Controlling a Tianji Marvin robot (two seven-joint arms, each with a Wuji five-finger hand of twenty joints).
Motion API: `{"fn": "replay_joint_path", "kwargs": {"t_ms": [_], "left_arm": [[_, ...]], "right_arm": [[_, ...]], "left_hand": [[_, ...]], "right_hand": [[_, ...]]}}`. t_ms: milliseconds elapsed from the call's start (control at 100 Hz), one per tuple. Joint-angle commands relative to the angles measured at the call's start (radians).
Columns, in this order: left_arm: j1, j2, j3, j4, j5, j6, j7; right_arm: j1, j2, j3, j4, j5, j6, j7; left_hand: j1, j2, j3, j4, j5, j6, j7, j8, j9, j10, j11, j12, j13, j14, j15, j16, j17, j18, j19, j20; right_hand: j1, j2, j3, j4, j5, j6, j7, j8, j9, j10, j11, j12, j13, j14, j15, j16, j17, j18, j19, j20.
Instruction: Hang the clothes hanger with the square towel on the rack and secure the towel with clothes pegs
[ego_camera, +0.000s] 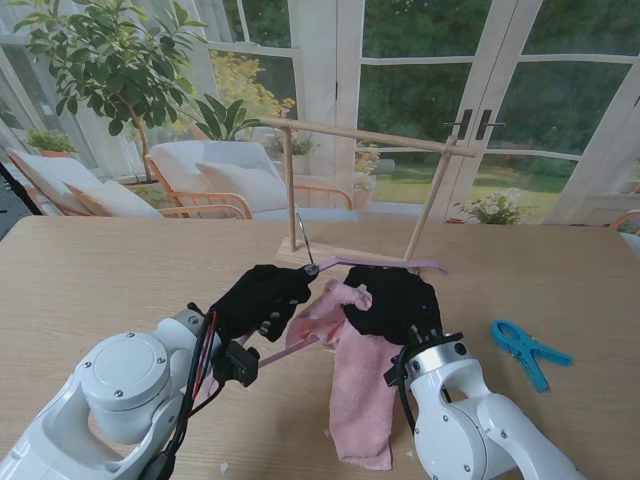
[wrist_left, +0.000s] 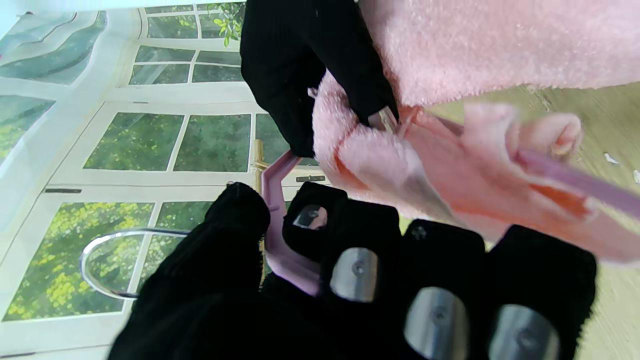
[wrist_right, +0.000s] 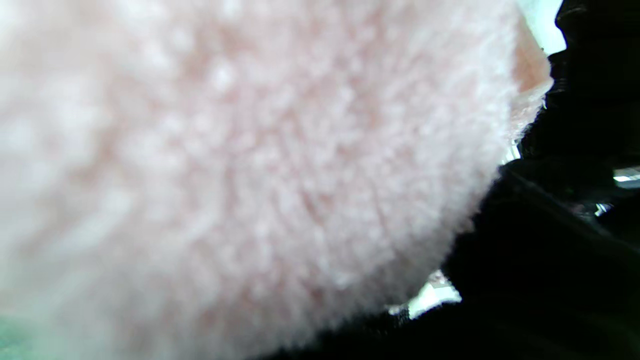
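The task is at an early stage, judging by how things lie. The left robot hand (ego_camera: 262, 297) has its fingers clamped on the pink hanger (ego_camera: 375, 264) near the base of its metal hook (ego_camera: 304, 243); the left wrist view shows the hanger's neck passing between the gloved fingers (wrist_left: 356, 272). The right robot hand (ego_camera: 397, 300) is pressed onto the pink towel (ego_camera: 358, 385). It appears to pinch the cloth, but whether it truly grips cannot be told, as the right wrist view is filled with blurred towel.

The towel is draped over the hanger, bunched near the middle, with its long end trailing on the table (ego_camera: 90, 270) toward 6 o'clock. The hanger is lifted just in front of the wooden rack (ego_camera: 365, 137), which stands at 12 o'clock; its hook has not yet gone over the top bar.

One blue peg (ego_camera: 527, 349) lies untouched on the table at 3 o'clock from the hands, well apart from them. Hanging and pegging both remain, and the bunched towel likely needs spreading.
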Motion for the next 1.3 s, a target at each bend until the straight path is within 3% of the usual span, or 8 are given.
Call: {"fn": "replay_joint_path", "kwargs": {"t_ms": [0, 250, 380, 540, 760, 1010, 1130, 1290], "left_arm": [[-0.001, 0.0, 0.009, -0.016, 0.011, -0.014, -0.019], [-0.004, 0.004, 0.024, -0.018, 0.052, -0.046, -0.019], [-0.005, 0.005, 0.023, -0.013, 0.064, -0.059, -0.02], [-0.008, 0.006, 0.022, -0.009, 0.076, -0.07, -0.016], [-0.011, 0.007, 0.024, -0.005, 0.087, -0.081, -0.017], [-0.014, 0.006, 0.014, 0.001, 0.101, -0.092, -0.01], [-0.022, 0.004, 0.004, 0.01, 0.111, -0.104, 0.0], [-0.044, 0.008, -0.013, 0.036, 0.161, -0.144, -0.001]], "right_arm": [[0.015, -0.01, -0.011, 0.015, 0.011, 0.012, 0.021], [0.067, -0.012, -0.052, 0.043, 0.053, 0.046, 0.049], [0.071, -0.011, -0.056, 0.041, 0.061, 0.051, 0.06], [0.066, -0.008, -0.051, 0.031, 0.051, 0.054, 0.072], [0.063, -0.006, -0.052, 0.027, 0.011, 0.072, 0.072], [0.038, -0.006, -0.057, 0.019, -0.079, 0.069, 0.016], [0.011, -0.005, -0.049, 0.0, -0.09, 0.031, -0.002], [-0.051, -0.004, -0.022, -0.037, -0.092, -0.046, -0.039]], "left_hand": [[0.058, 0.06, 0.006, 0.031, 0.036, 0.061, 0.054, 0.049, 0.005, -0.025, 0.022, 0.012, 0.023, 0.023, 0.104, 0.029, 0.01, 0.04, 0.303, 0.061], [0.056, 0.058, 0.007, 0.032, 0.039, 0.059, 0.052, 0.048, 0.005, -0.025, 0.022, 0.012, 0.024, 0.021, 0.104, 0.029, 0.011, 0.038, 0.303, 0.06], [0.055, 0.055, 0.009, 0.032, 0.042, 0.06, 0.052, 0.047, 0.008, -0.023, 0.02, 0.011, 0.023, 0.021, 0.105, 0.029, 0.011, 0.037, 0.303, 0.06], [0.053, 0.053, 0.013, 0.033, 0.044, 0.059, 0.05, 0.046, 0.01, -0.022, 0.019, 0.01, 0.023, 0.021, 0.105, 0.029, 0.011, 0.037, 0.303, 0.06], [0.05, 0.05, 0.018, 0.033, 0.044, 0.061, 0.049, 0.046, 0.01, -0.022, 0.019, 0.01, 0.023, 0.021, 0.105, 0.03, 0.011, 0.037, 0.303, 0.061], [0.046, 0.047, 0.025, 0.034, 0.048, 0.06, 0.049, 0.046, 0.012, -0.023, 0.02, 0.01, 0.023, 0.02, 0.105, 0.03, 0.011, 0.037, 0.303, 0.062], [0.044, 0.045, 0.029, 0.034, 0.05, 0.063, 0.048, 0.045, 0.014, -0.022, 0.019, 0.01, 0.023, 0.021, 0.106, 0.031, 0.01, 0.037, 0.303, 0.063], [0.038, 0.04, 0.036, 0.034, 0.053, 0.062, 0.048, 0.046, 0.016, -0.023, 0.02, 0.011, 0.023, 0.02, 0.106, 0.031, 0.01, 0.038, 0.303, 0.064]], "right_hand": [[0.011, 0.03, 0.046, -0.043, 0.051, -0.025, 0.021, -0.033, 0.103, -0.046, 0.023, -0.004, 0.029, 0.017, 0.053, 0.027, 0.08, -0.052, 0.116, 0.375], [-0.092, 0.065, 0.015, -0.026, 0.024, 0.079, -0.036, -0.086, 0.083, -0.056, 0.042, 0.01, 0.029, 0.008, 0.061, 0.041, 0.091, -0.073, 0.132, 0.346], [-0.263, 0.128, -0.052, 0.046, 0.055, 0.163, -0.305, 0.131, 0.063, -0.06, 0.055, 0.021, 0.029, 0.002, 0.069, 0.047, 0.095, -0.096, 0.152, 0.332], [-0.377, 0.21, -0.264, 0.041, -0.052, 0.244, -0.384, 0.087, 0.025, -0.055, 0.059, 0.027, 0.029, 0.003, 0.074, 0.049, 0.1, -0.128, 0.172, 0.337], [-0.473, 0.233, -0.274, 0.052, -0.212, 0.281, -0.426, 0.009, -0.001, -0.048, 0.058, 0.026, 0.029, -0.003, 0.097, 0.062, 0.109, -0.183, 0.215, 0.358], [-0.374, 0.29, -0.313, 0.075, -0.258, 0.173, -0.451, -0.029, -0.055, -0.035, 0.03, 0.022, 0.03, -0.012, 0.075, 0.058, 0.109, -0.19, 0.204, 0.362], [-0.28, 0.322, -0.352, 0.098, -0.201, 0.142, -0.428, 0.008, -0.073, -0.03, -0.005, 0.01, 0.03, 0.031, -0.033, -0.001, 0.087, -0.095, 0.111, 0.317], [-0.239, 0.333, -0.357, 0.107, -0.168, 0.114, -0.435, 0.064, -0.14, -0.025, -0.049, 0.002, -0.021, 0.088, -0.215, -0.086, -0.087, -0.007, 0.0, 0.326]]}}
